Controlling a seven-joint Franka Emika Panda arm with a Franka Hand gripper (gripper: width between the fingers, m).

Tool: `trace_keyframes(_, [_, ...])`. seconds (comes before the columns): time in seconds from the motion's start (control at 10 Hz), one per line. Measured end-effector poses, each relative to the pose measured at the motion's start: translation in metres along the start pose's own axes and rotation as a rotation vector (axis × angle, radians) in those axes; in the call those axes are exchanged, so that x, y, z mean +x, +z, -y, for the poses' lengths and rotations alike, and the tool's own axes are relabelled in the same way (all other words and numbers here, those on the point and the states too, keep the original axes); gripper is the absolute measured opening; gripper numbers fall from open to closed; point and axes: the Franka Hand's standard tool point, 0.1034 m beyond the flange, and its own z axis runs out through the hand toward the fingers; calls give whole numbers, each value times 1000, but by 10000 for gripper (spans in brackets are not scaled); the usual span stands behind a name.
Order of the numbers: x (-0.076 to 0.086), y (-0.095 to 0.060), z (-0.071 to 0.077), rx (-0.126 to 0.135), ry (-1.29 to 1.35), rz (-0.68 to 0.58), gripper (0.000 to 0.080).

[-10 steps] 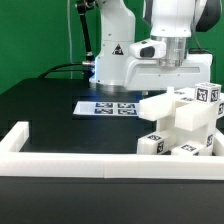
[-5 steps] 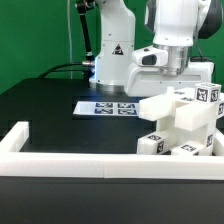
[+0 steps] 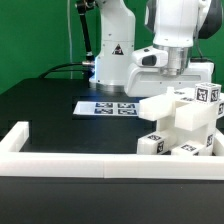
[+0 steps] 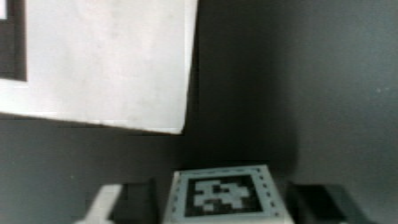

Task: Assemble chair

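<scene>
The chair pieces [image 3: 185, 125], chunky white blocks with black-and-white tags, stand stacked at the exterior view's right, inside the white rail. My gripper [image 3: 178, 84] hangs straight down behind the stack, which hides its fingertips. In the wrist view a white chair piece with a tag [image 4: 224, 196] sits between my gripper's [image 4: 224, 205] dark fingers [image 4: 326, 198]. The fingers lie close against both sides of it. The marker board lies beyond it.
The marker board [image 3: 108, 106] lies flat on the black table behind the stack. The long white border rail [image 3: 70, 160] runs along the table's front and turns back at the exterior view's left. The robot base [image 3: 115, 60] stands behind.
Between one second and half a second ago the arm moved slightly down, behind the stack. It has held still since then.
</scene>
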Motion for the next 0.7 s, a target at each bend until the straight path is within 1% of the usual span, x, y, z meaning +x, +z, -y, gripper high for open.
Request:
trace_keyframes(0.1, [0,-1,-1,0,2,-1,287])
trace_keyframes(0.3, [1,-1,-6,0,1,-3,287])
trace_keyframes(0.5, [5,-6,-16,3,6,-13,287])
trace_keyframes(0.6, [7,-12,-22,11,11,-9,287])
trace_keyframes(0.7, [8,-23,-31,27,13,3,287])
